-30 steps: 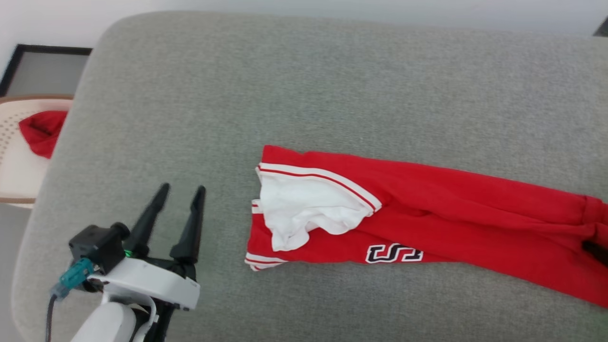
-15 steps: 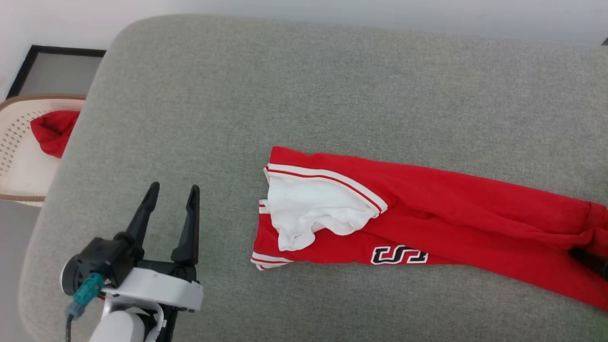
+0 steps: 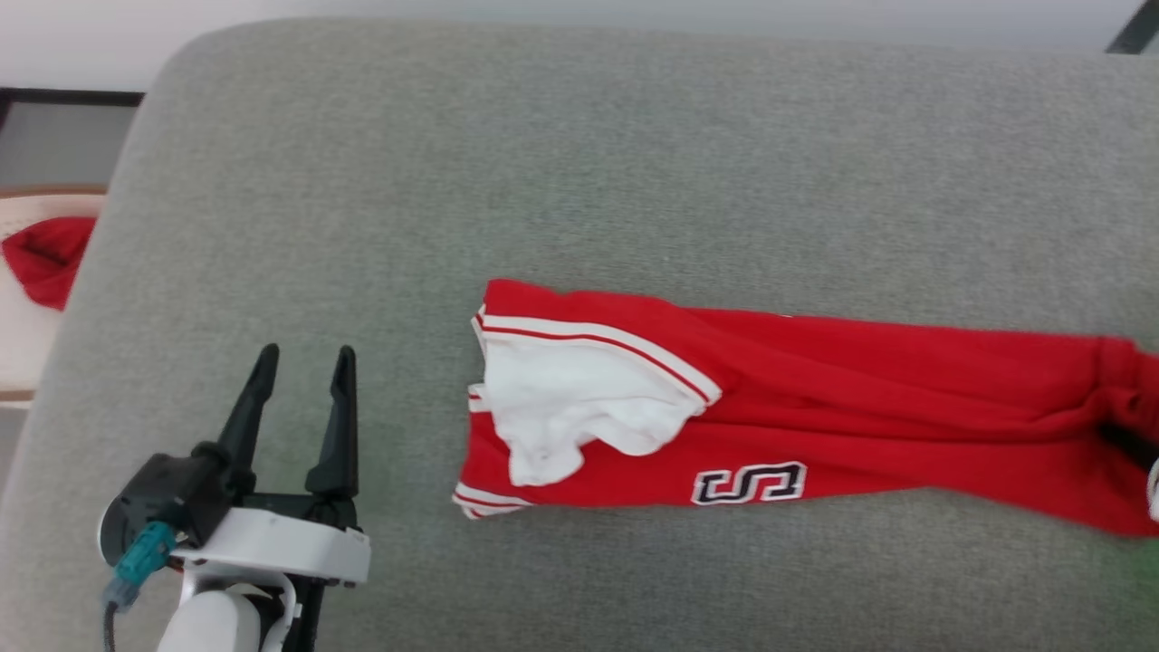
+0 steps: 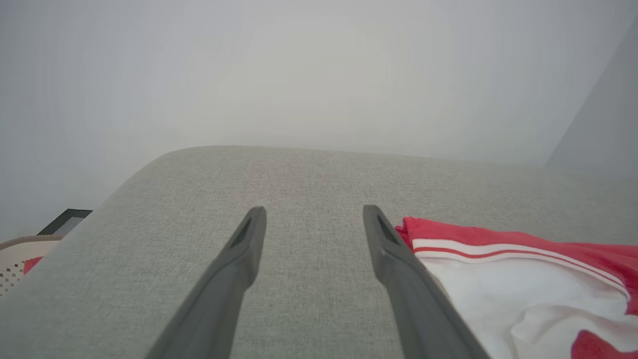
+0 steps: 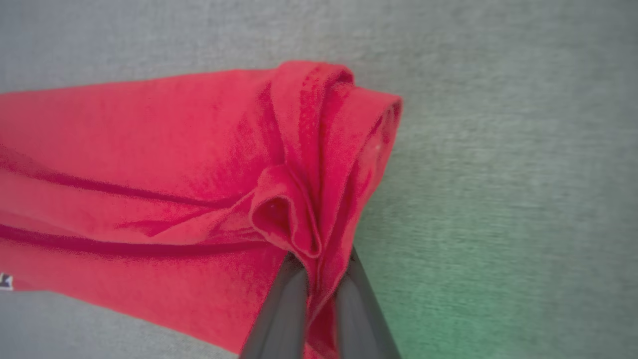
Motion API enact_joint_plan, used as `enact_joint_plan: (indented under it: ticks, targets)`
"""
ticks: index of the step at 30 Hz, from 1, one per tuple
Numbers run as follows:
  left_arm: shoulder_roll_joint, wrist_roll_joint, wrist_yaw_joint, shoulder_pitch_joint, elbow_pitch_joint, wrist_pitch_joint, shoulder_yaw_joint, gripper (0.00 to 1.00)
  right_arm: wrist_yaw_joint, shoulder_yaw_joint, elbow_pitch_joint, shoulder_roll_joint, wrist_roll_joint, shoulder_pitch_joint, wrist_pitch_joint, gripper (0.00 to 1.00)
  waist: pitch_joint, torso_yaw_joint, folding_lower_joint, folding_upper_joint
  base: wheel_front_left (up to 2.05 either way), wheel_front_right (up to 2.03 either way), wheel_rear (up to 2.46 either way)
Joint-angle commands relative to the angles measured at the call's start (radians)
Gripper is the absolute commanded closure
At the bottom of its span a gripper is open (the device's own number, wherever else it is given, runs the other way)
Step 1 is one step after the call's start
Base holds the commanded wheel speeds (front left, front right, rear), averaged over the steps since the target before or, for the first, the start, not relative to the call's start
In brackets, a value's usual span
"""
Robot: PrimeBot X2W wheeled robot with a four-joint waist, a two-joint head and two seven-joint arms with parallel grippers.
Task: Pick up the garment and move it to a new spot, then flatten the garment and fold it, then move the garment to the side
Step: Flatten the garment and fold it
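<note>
Red cotton stretches across the grey fabric cushion (image 3: 579, 163): the garment (image 3: 815, 407) lies as a long, loosely folded band running from the middle of the head view out to 3 o'clock. Its near-centre end shows a crumpled white sleeve (image 3: 579, 407) edged with white-and-red striped trim (image 3: 598, 340). A black, white-outlined letter "S" (image 3: 749, 483) sits along the band's lower edge, at about 4 o'clock from the sleeve.

At the 3 o'clock end the cloth bunches into a tight roll. In the right wrist view, the right end effector (image 5: 321, 267) comes up from 6 o'clock with its two dark fingers pressed close together, pinching a fold of that red fabric between them.

The left end effector (image 3: 306, 351) is at 8 o'clock in the head view, fingers spread apart and pointing toward 12, with nothing between them. It is off to the 9 o'clock side of the garment, not touching it. In its own wrist view the right-hand finger (image 4: 398, 259) overlaps the striped trim and white sleeve at 4 o'clock, with bare cushion between the fingers.

Past the cushion's edge at 9 o'clock, a plain red cloth scrap (image 3: 41, 263) rests on a pale thing with a brown rim (image 3: 18, 349).
</note>
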State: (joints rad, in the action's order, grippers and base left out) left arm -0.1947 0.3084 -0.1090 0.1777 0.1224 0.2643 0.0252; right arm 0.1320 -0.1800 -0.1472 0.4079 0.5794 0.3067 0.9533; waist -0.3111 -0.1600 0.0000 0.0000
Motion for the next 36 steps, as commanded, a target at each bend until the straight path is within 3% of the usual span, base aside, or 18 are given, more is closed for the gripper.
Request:
enact_joint_plan:
  ticks: [1,12,17,26,36]
  targets:
    - [0.006,-0.005,-0.007,-0.01,-0.003,-0.001,-0.01,0.0,-0.003,-0.028,-0.02,0.011,-0.003,0.01,-0.029,1.0,-0.007,0.027,0.0,0.0,0.0,0.0,0.0]
    - [0.001,-0.016,-0.021,0.002,-0.019,-0.001,-0.039,0.0,-0.002,-0.219,-0.169,0.196,-0.119,0.086,-0.238,1.0,-0.037,0.111,0.0,0.0,0.0,0.0,0.0]
    - [-0.005,-0.016,-0.022,0.01,-0.019,-0.001,-0.042,0.0,-0.002,-0.243,-0.219,0.232,-0.134,0.119,-0.272,1.0,-0.042,0.13,0.0,0.0,0.0,0.0,0.0]
    - [0.003,-0.009,-0.023,-0.014,-0.006,-0.001,-0.047,0.0,-0.002,-0.068,-0.095,0.18,-0.044,0.075,-0.233,1.0,-0.004,0.144,0.0,0.0,0.0,0.0,0.0]
    - [0.027,0.009,-0.022,-0.058,0.007,-0.001,-0.04,0.0,-0.002,0.271,0.314,0.089,0.118,0.026,-0.073,1.0,0.053,0.128,0.0,0.0,0.0,0.0,0.0]
